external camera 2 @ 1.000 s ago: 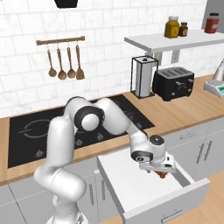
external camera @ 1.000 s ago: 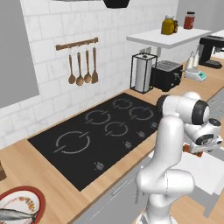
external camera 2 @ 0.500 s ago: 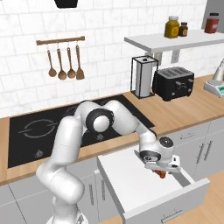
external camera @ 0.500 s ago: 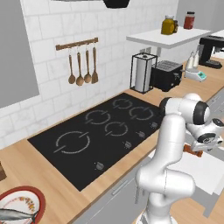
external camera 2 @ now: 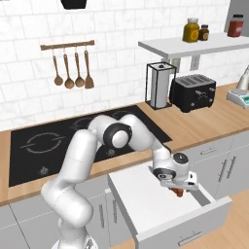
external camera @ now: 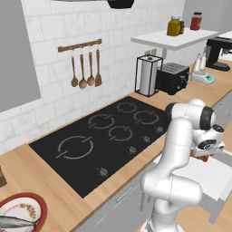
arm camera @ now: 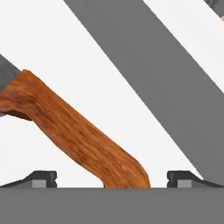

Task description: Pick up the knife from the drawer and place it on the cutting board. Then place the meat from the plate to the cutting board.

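- The gripper (arm camera: 111, 179) is low inside the open drawer (external camera 2: 146, 204), at its right side near the wall. The jaws are spread, with the fingertips (arm camera: 41, 178) standing well to either side of the knife (arm camera: 74, 131) handle and touching nothing.
- The knife lies flat on the white drawer floor. In the hand view its orange-brown handle runs diagonally between the tips, and a bit of grey blade shows at the far left edge.
- Risk: the handle crosses the gap at a slant, not square to the pads. Closing on it may twist the knife or squeeze it out sideways.
- Risk: the handle is curved and tapered. A pinch on the narrow butt end would likely leave the blade end heavy, so the knife could droop or slip on the lift.
- Risk: the hand sits close to the drawer's right wall in the right base view. A tip could catch the wall or the floor if it goes lower, or a lift could drag the knife against the side.
- Whether the tips are already at the level of the handle cannot be told.
- The meat (external camera: 18, 223) lies on the plate (external camera: 38, 205) at the far left of the tabletop, well apart from the drawer. A long carry follows, so a weak grip matters.
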